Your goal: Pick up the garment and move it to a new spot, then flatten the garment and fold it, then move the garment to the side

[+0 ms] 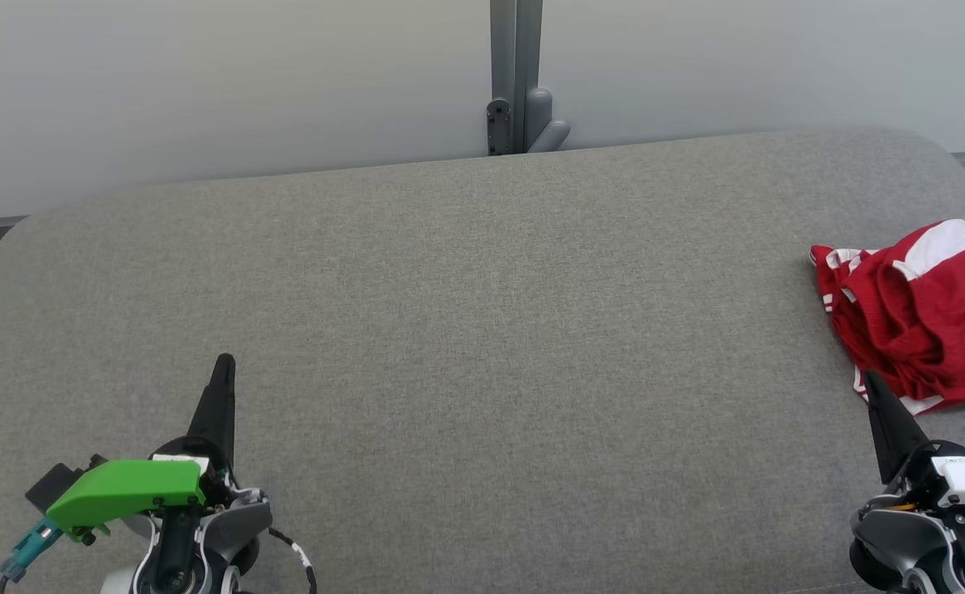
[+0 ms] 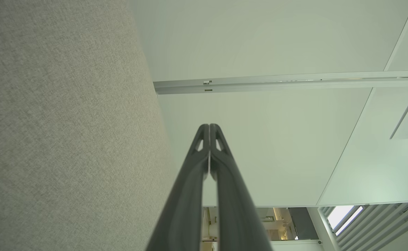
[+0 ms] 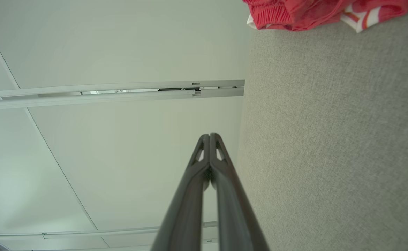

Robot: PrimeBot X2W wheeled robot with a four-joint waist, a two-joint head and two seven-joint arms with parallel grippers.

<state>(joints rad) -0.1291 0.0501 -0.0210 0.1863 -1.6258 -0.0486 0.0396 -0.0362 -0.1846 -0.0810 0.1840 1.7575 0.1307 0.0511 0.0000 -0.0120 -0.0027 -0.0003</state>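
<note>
Over at the desk's (image 1: 482,330) far right edge, the garment (image 1: 924,318) sits in a crumpled heap, red with white bands, part of it running off the side of the head view. The right claw (image 1: 868,378) comes up from the lower right corner, its dark tip pointing up just beside the garment's near hem; whether it touches the cloth, I can't tell from here. From the right wrist view that claw (image 3: 209,135) is clenched, its two fingers (image 3: 190,195) pressed together at the tips, aimed at the pale wall panels, with the garment (image 3: 294,12) bunched at the top edge on the grey fabric of the desk (image 3: 329,139). Across on the lower left, the left claw (image 1: 224,363) hovers over bare grey fabric, well apart from the garment, a green cover (image 1: 128,491) on its wrist. The left wrist view shows that claw (image 2: 209,126) clenched too, fingertips meeting, with the desk (image 2: 68,139) on one side and the wall on the other. Behind the desk, a grey post (image 1: 515,74) stands at the middle of the wall.
</note>
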